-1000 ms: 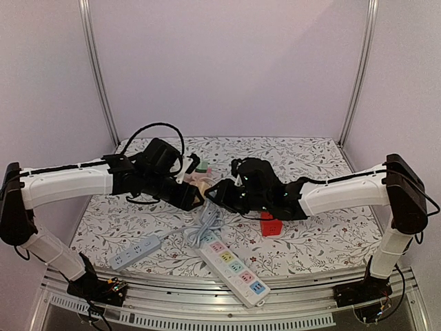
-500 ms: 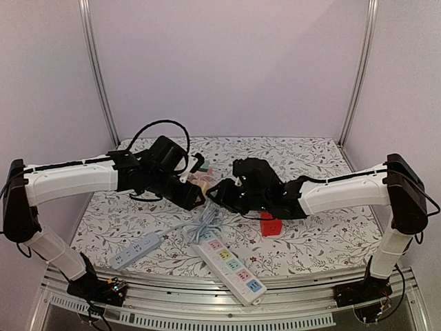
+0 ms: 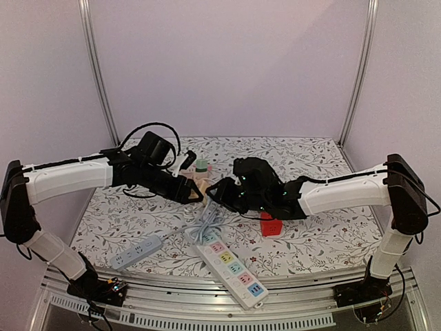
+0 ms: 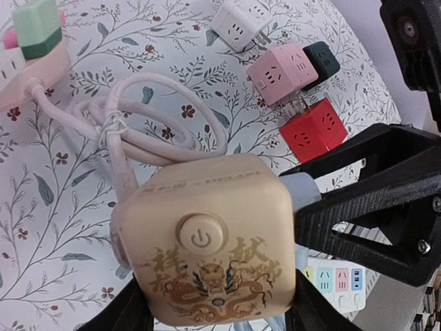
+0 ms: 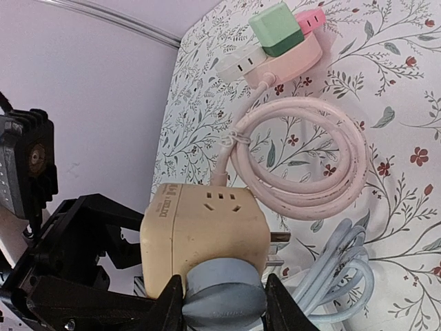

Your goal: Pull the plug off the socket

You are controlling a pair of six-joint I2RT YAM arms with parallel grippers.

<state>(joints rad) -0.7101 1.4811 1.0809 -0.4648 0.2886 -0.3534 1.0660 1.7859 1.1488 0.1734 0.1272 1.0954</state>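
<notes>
A beige cube socket [image 4: 207, 248] with a dragon print and a power button is held above the table. My left gripper [image 4: 210, 314] is shut on its two sides. A grey-blue round plug [image 5: 224, 289] sticks out from one face of the cube [image 5: 200, 231]. My right gripper [image 5: 224, 312] is shut on that plug. The plug also shows in the left wrist view [image 4: 300, 196] at the cube's right side, between black fingers [image 4: 372, 207]. In the top view, the left gripper [image 3: 193, 192] and right gripper [image 3: 215, 191] meet at the table's middle.
A pink power strip [image 3: 200, 178] with a green cube stands behind the grippers. Its pink cord coil [image 5: 310, 158] and a pale blue cable [image 5: 337, 269] lie beneath them. A red cube [image 3: 270, 225], a white multi-colour strip [image 3: 231, 265] and a grey strip [image 3: 134, 252] lie nearer.
My left wrist has turned a little. Both grippers keep their hold at the same meeting point. The right arm has barely moved.
</notes>
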